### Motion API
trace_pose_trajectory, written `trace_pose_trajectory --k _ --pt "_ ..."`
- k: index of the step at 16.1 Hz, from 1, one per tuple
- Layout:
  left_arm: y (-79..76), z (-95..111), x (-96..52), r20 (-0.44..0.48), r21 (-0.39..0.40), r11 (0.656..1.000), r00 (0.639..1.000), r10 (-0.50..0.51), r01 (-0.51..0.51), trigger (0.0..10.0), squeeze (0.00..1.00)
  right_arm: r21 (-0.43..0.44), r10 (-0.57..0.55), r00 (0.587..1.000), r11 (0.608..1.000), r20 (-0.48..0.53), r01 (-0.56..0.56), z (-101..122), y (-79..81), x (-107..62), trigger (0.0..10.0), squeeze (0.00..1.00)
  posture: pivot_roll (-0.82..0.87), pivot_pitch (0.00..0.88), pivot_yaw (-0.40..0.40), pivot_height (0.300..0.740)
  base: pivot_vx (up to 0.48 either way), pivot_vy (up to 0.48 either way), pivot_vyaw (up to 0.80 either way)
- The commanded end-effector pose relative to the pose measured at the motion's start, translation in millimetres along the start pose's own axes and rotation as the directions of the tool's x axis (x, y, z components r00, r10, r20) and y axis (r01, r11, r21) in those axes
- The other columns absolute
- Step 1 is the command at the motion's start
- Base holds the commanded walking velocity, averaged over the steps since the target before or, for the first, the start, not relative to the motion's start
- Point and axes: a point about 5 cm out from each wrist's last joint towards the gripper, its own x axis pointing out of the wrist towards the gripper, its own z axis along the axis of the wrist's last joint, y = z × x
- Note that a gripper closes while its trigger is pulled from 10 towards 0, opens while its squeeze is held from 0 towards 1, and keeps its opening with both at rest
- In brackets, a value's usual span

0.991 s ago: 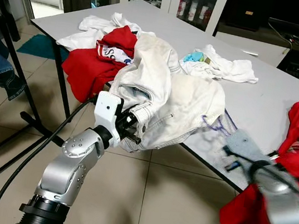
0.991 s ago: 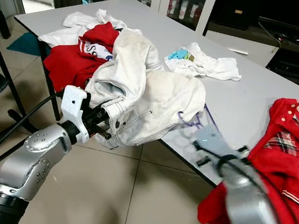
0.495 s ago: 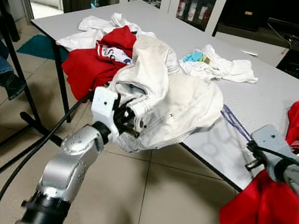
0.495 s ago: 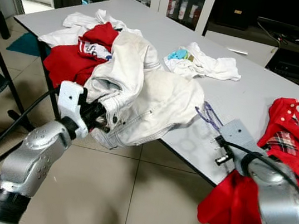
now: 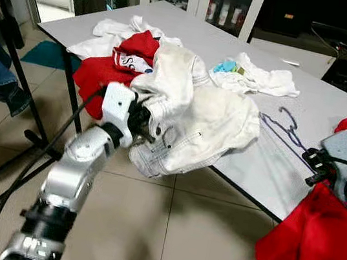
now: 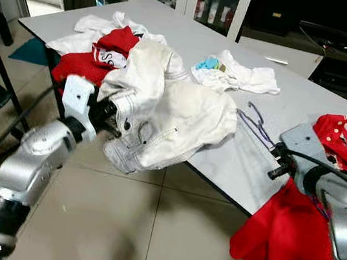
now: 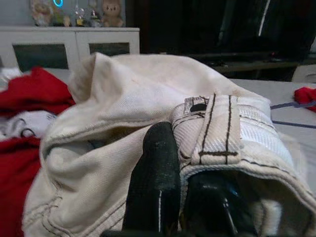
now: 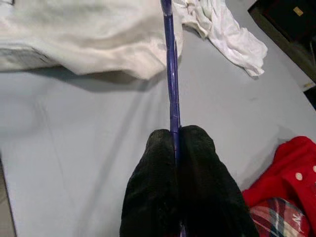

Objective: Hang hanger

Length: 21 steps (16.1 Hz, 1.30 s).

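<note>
Right gripper (image 8: pixel 174 143) fingers are pinching the purple hanger (image 5: pixel 283 128) shut, freeing it; left gripper (image 7: pixel 190 163) fingers are clamping the white jeans (image 5: pixel 208 119) waistband, steadying them.

Matt cream denim trousers (image 5: pixel 195 117); smooth table (image 5: pixel 333 108)

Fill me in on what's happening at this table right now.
The left tool is clamped on the waistband of the white jeans that hang over the table edge. The right tool is shut on the purple hanger, which is held above the tabletop beside the jeans. Red shirts and white laundry lie around them. The jeans are not on the hanger yet.
</note>
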Motion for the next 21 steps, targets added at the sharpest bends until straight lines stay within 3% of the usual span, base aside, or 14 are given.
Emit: trace_pose_trajectory --k 1,5,8,10,12,14,17,19,21 --pt "8.0 14.0 10.2 0.041 0.06 0.998 0.999 -0.002 -0.001 10.0 0.0 0.035 0.039 0.995 0.998 0.093 -0.043 17.1 1.6 -3.7 0.0 0.0 -0.06 0.0 -0.02 0.74 0.0 0.0 0.0" --pt "10.6 22.9 23.4 0.066 0.053 0.999 0.998 -0.015 0.012 10.0 0.0 0.062 0.156 0.969 0.983 0.194 -0.17 34.2 25.5 2.6 0.0 0.0 -0.05 0.0 -0.018 0.74 0.0 0.0 0.0" --pt "6.7 19.9 26.6 0.051 0.028 0.998 0.998 -0.049 0.048 10.0 0.0 0.067 0.212 0.95 0.97 0.229 -0.233 39.7 34.3 4.1 0.0 0.0 -0.05 0.0 -0.019 0.74 0.0 0.0 0.0" --pt "5.4 18.2 28.5 0.053 -0.04 0.998 0.998 -0.043 0.046 10.0 0.0 0.053 0.257 0.935 0.959 0.243 -0.278 43.8 46.4 6.9 0.0 0.0 -0.04 0.0 -0.018 0.74 0.0 0.0 0.0" --pt "11.7 18.6 28.2 0.059 -0.06 0.998 0.998 -0.011 0.015 10.0 0.0 0.143 0.077 0.973 0.984 0.217 -0.11 38.8 19.1 10.8 0.0 0.0 -0.04 0.0 -0.016 0.74 0.0 0.0 0.0" --pt "15.3 17.9 26.8 0.054 -0.038 0.999 0.998 -0.01 0.012 10.0 0.0 0.142 0.102 0.964 0.98 0.244 -0.14 41.1 14.6 2.9 0.0 0.0 -0.04 0.0 -0.013 0.74 0.0 0.0 0.0" --pt "20.2 18.9 26.2 0.05 -0.021 1.0 0.999 -0.008 0.009 10.0 0.0 0.1 0.193 0.944 0.969 0.266 -0.226 43.5 21.6 -4.7 0.0 0.0 -0.04 0.0 -0.013 0.74 0.0 0.0 0.0" --pt "31.9 28.6 29.0 0.078 0.008 1.0 0.997 0.019 -0.019 10.0 0.0 0.058 0.318 0.903 0.936 0.29 -0.348 46.2 45.1 -5.8 0.0 0.0 -0.05 0.0 -0.011 0.74 0.0 0.0 0.0" --pt "33.5 33.5 30.5 0.093 0.046 0.999 0.996 0.012 -0.016 10.0 0.0 0.052 0.367 0.88 0.915 0.302 -0.399 49.5 59.7 -3.1 0.0 0.0 -0.05 0.0 -0.011 0.74 0.0 0.0 0.0"
